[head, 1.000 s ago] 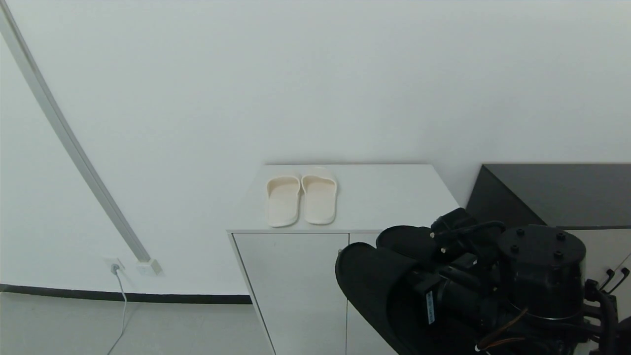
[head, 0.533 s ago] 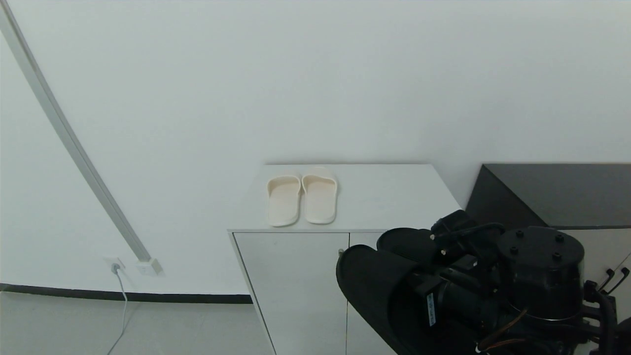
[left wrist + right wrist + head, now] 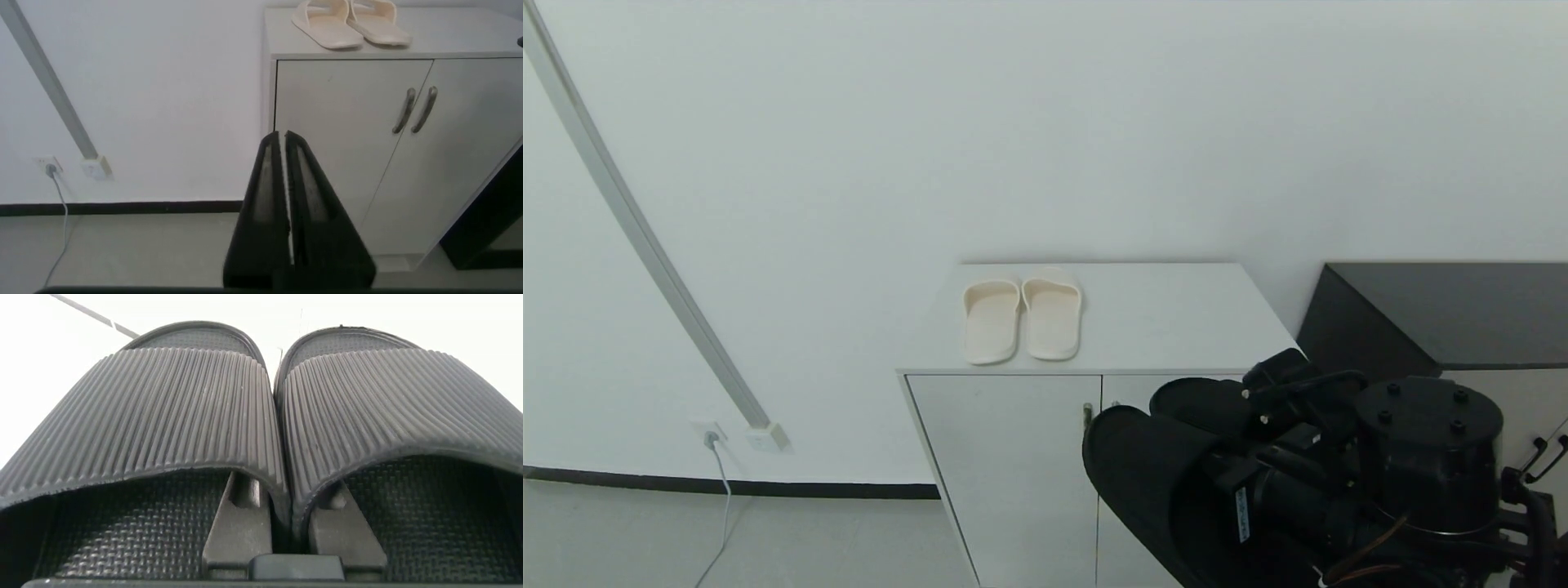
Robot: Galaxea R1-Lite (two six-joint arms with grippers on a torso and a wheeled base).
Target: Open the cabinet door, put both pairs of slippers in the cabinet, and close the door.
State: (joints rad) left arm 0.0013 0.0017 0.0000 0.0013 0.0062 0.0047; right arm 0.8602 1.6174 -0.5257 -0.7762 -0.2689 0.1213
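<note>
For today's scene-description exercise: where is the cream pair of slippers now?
In the head view the cream slippers lie side by side on top of the white cabinet, toward its left end, above the shut left door.

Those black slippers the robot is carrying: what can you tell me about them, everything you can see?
The black slippers are a matched pair of open slides that look like soft rubbery foam. Each has a broad strap with fine ribs and a footbed with a small raised grid. They lie side by side with their inner edges pressed together, clear of any surface. The right gripper holds them with one finger under each strap, pinching the adjoining walls. They hang in front of the white cabinet, whose doors are shut.
</note>
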